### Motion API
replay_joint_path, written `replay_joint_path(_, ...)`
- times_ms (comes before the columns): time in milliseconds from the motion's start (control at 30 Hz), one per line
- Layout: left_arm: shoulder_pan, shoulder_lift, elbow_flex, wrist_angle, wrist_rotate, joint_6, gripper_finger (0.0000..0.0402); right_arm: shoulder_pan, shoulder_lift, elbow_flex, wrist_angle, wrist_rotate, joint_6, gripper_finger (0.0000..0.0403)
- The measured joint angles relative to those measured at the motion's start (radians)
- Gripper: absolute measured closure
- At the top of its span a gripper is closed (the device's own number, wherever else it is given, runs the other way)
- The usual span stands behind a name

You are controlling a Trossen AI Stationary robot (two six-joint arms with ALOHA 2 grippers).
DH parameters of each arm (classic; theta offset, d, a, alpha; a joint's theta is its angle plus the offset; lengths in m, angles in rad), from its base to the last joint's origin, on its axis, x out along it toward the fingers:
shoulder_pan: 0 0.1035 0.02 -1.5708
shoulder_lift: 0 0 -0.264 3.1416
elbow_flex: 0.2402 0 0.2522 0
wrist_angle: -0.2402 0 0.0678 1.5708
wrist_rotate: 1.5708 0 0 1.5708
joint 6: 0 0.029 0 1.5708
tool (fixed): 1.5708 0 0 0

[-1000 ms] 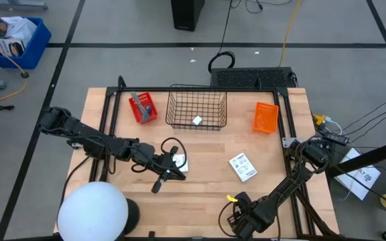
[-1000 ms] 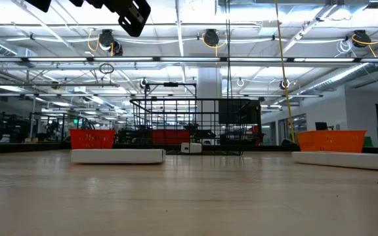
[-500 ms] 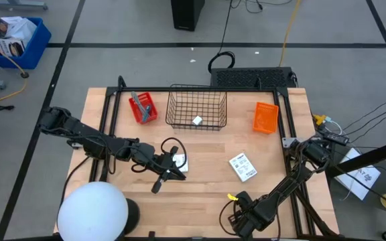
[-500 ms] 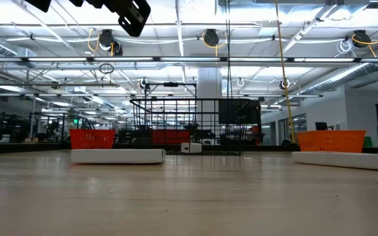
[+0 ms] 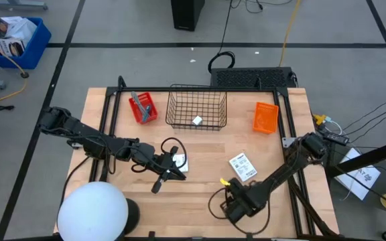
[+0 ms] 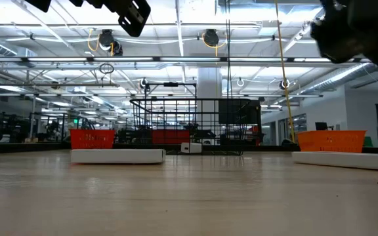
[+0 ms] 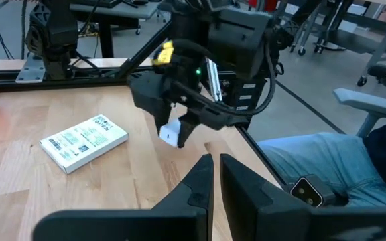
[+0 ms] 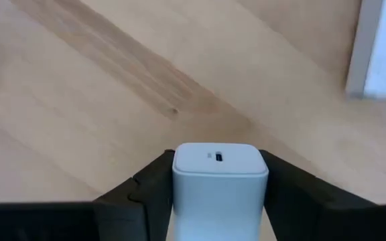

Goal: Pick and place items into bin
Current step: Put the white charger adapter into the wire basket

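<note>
The wire bin (image 5: 196,110) at the far middle of the table (image 5: 206,194) holds one white cube (image 5: 197,120). The red tray (image 5: 143,108) to its left holds a grey tool (image 5: 138,102); what the orange tray (image 5: 265,117) on the right holds cannot be told. The right gripper (image 8: 220,201), near right, grasps the other cube (image 8: 220,184) above the table. One packet (image 5: 242,167) lies beside it. The left gripper (image 7: 214,175), clenched, hangs over the second packet (image 5: 179,163).

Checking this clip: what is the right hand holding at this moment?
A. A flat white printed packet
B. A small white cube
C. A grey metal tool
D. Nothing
B. The right wrist view shows the small white cube clamped between the right hand's two dark fingers above the bare table.
</note>
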Motion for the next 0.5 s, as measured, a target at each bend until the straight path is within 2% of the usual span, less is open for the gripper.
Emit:
replay_joint_path(167,0.000,0.000,0.000,0.001,0.000,0.000,0.0371,-0.080,-0.065,0.001,-0.007,0.085,-0.156,0.0228)
replay_joint_path(500,0.000,0.000,0.000,0.001,-0.001,0.002,0.0371,-0.264,-0.248,0.002,0.000,0.361,-0.483,0.0227)
